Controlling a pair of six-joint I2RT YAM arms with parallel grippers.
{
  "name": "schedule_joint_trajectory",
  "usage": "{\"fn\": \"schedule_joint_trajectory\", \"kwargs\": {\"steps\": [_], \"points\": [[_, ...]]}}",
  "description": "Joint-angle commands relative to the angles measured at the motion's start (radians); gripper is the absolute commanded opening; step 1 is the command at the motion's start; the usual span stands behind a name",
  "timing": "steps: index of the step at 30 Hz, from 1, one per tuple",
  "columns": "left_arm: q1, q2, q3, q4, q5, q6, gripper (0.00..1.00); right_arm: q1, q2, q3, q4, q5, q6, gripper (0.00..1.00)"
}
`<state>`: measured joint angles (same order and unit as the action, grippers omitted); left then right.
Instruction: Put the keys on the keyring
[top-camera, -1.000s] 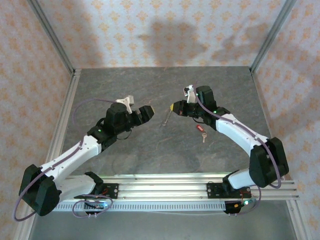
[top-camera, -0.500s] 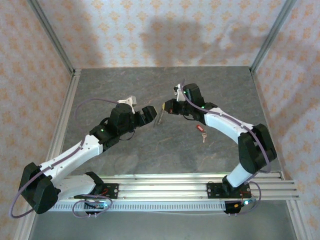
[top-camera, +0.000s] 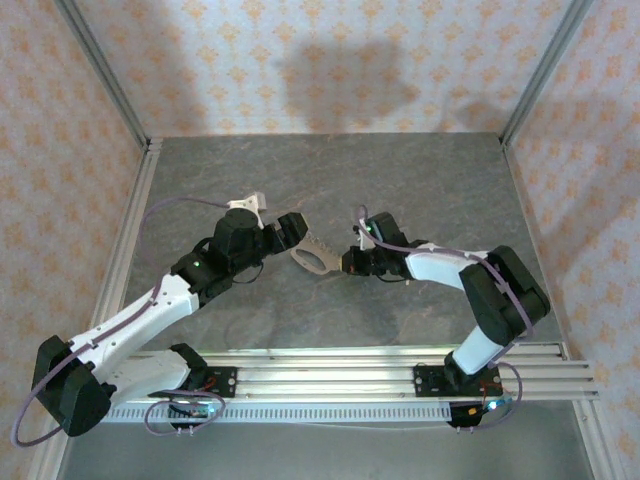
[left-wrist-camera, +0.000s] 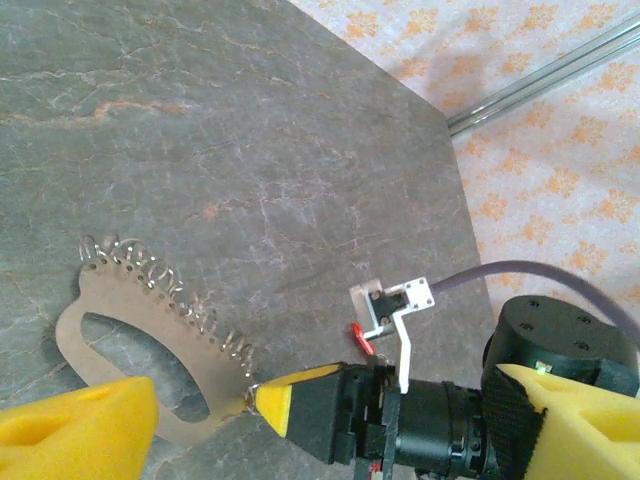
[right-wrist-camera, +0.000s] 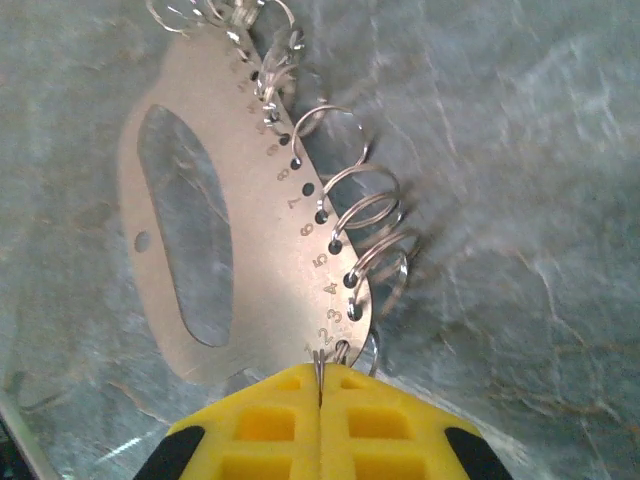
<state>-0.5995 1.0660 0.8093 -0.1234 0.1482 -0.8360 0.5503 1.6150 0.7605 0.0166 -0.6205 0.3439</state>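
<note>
**Finding:** the keyring (right-wrist-camera: 290, 260), a flat oval plate edged with numbered holes and wire loops, sits about mid-table (top-camera: 400, 180), well clear of every edge, between the two arms. The right pincer (right-wrist-camera: 320, 392) is fully closed, nipping one thin wire loop at the plate's end. The left pincer (top-camera: 292, 233) stands wide and holds nothing. One of its yellow fingers (left-wrist-camera: 75, 435) overlaps the plate's handle side.

**Risks:** the right-hand hold is on a single thin loop, so any pull or twist is likely to let it slip or to swing the plate out of line. If the left pincer closes off-centre, it may push the plate rather than clamp it (the loops could also snag).

**Not determinable:** whether the plate rests on the table or hangs just above it. The key cannot be placed with confidence, though a red fleck (left-wrist-camera: 358, 338) behind the right pincer may be its head. Part of the plate's handle side is cut off by that yellow finger
</note>
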Motion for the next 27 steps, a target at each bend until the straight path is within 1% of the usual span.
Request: {"fn": "schedule_joint_trajectory", "kwargs": {"steps": [1,7,14,18,24,27], "points": [[0.010,0.009,0.024,0.008,-0.016,0.022,0.86,0.013,0.000,0.006,0.058,0.042,0.000,0.00],[0.010,-0.004,0.018,0.008,-0.018,0.021,0.86,0.023,0.044,0.022,0.027,0.067,-0.007,0.00],[0.010,-0.014,0.005,0.019,-0.021,0.021,0.87,0.028,0.054,0.016,-0.005,0.102,-0.001,0.00],[0.010,-0.009,0.001,0.027,-0.018,0.018,0.87,0.028,0.043,0.013,-0.020,0.116,0.004,0.08],[0.010,-0.009,-0.004,0.037,-0.015,0.017,0.87,0.028,0.023,0.013,-0.034,0.123,0.013,0.14],[0.010,-0.006,-0.004,0.040,-0.015,0.017,0.87,0.030,0.017,0.011,-0.038,0.123,0.019,0.16]]}}
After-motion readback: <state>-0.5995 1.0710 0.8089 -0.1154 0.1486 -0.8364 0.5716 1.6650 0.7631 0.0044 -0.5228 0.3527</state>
